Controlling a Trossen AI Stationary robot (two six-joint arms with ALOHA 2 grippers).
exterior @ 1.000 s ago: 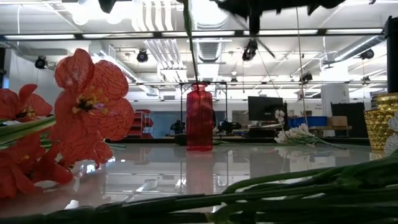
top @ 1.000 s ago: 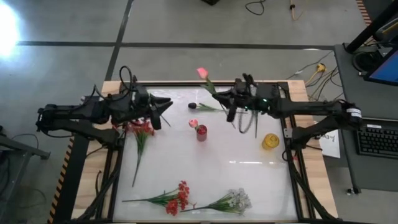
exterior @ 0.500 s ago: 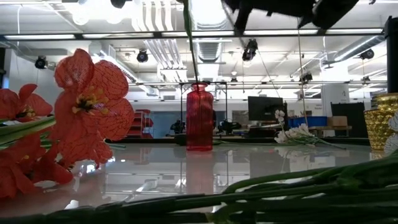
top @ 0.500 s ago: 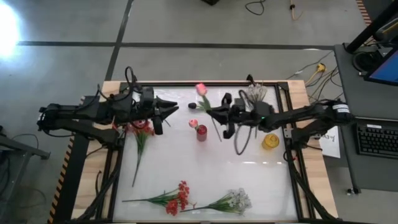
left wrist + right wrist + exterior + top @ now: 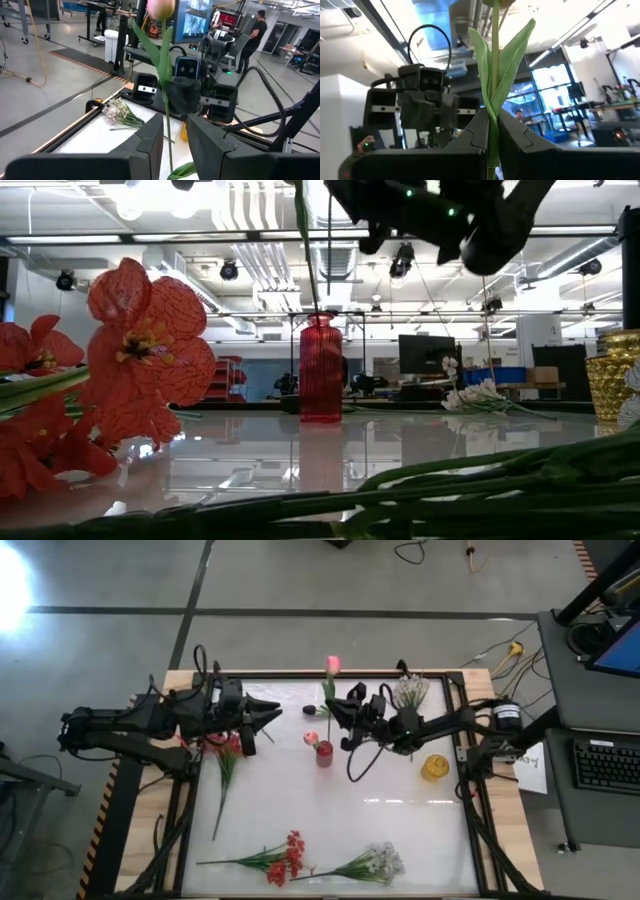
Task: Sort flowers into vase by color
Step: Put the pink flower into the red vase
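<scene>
The right gripper (image 5: 337, 715), jaws clamped on a pink tulip (image 5: 331, 665), holds it upright at one o'clock of the red vase (image 5: 324, 753) for insertion; the left gripper (image 5: 268, 713) waits with jaws apart.

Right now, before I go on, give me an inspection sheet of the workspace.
Surface: white table, glossy, wooden frame.
Job's things: red vase mid-table, one pink bud in it; pink tulip held upright near it; red flowers at the left edge; red bunch and white spray at the near edge; another white spray at the far edge.
Clutter: gold vase on the right; small dark object.
Grippers: right gripper shut on the tulip stem; left gripper open, empty, facing it.
Cables: loops on both arms.
Surroundings: person beyond the table; keyboard.
</scene>
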